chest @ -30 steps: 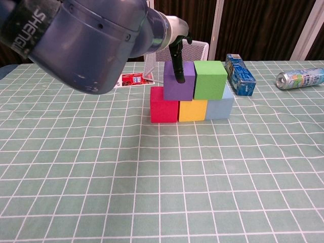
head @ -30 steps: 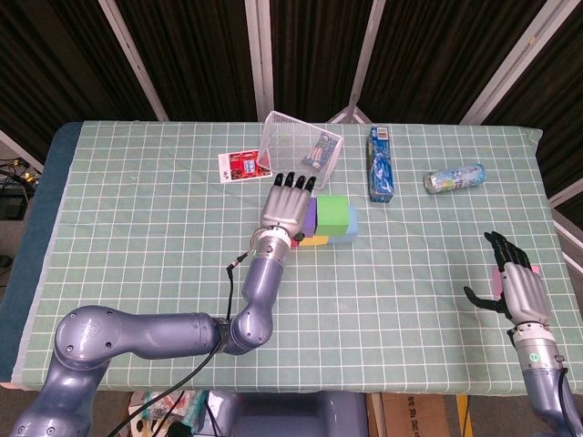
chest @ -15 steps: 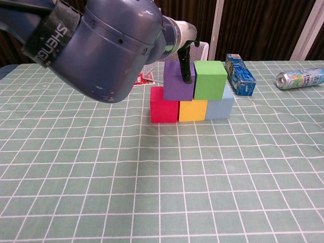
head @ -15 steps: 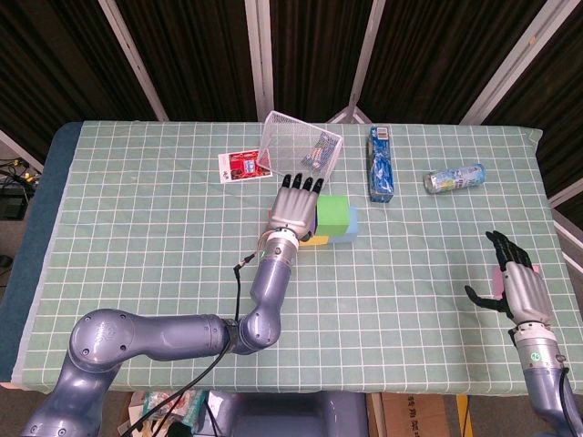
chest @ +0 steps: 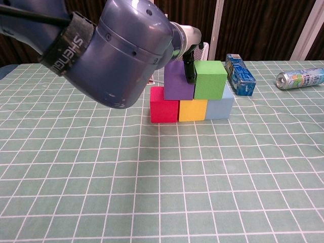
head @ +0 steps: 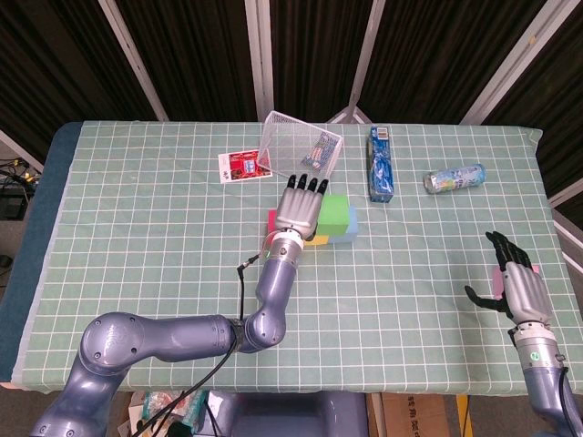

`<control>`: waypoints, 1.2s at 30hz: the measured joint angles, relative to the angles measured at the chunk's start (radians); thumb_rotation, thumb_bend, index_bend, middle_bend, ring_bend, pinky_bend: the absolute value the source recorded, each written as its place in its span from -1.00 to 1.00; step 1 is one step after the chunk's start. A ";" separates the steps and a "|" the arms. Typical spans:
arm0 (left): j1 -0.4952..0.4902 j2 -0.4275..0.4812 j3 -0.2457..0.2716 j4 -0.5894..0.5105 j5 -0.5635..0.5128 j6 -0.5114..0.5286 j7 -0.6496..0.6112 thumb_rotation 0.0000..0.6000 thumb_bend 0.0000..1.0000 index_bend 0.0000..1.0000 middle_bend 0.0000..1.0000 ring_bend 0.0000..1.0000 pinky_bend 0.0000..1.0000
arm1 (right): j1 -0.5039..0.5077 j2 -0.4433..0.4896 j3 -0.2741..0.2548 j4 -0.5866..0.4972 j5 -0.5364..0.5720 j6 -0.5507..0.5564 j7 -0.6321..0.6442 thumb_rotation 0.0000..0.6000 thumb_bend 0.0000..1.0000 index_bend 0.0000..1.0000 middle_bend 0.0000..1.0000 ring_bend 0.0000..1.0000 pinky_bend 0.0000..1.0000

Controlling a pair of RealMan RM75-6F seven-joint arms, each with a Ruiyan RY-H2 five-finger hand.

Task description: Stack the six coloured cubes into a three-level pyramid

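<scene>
Red (chest: pixel 163 105), yellow (chest: pixel 193 110) and light blue (chest: pixel 220 106) cubes form a row at the table's middle. On top of them sit a purple cube (chest: pixel 178 81) and a green cube (chest: pixel 210 79), side by side. My left hand (head: pixel 301 208) lies flat over the purple cube with its fingers stretched out and nothing held; one fingertip (chest: pixel 190 71) hangs down at the seam between purple and green. At the near right edge my right hand (head: pixel 517 287) hovers back-up over a pink cube (head: pixel 497 279) that is mostly hidden under its palm.
Behind the stack stands a tilted wire basket (head: pixel 301 146) with a red card (head: pixel 242 166) to its left. A blue box (head: pixel 381 162) and a lying can (head: pixel 454 177) are at the back right. My left forearm (chest: pixel 116 50) fills the upper left of the chest view.
My left hand has slid a little to the right over the purple cube, toward the green one. The cubes and my right hand have not moved.
</scene>
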 measured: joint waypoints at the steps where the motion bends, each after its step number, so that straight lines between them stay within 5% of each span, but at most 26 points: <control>1: 0.000 0.000 -0.001 0.001 0.000 0.000 0.000 1.00 -0.29 -1.00 -0.84 -1.00 -0.94 | 0.000 0.000 0.000 0.000 0.000 0.000 0.000 1.00 -0.40 -1.00 -1.00 -1.00 -1.00; 36: 0.003 -0.020 -0.006 0.037 0.012 -0.022 0.000 1.00 -0.29 -1.00 -0.84 -1.00 -0.94 | 0.002 -0.001 -0.003 0.000 0.006 -0.007 -0.008 1.00 -0.40 -1.00 -1.00 -1.00 -1.00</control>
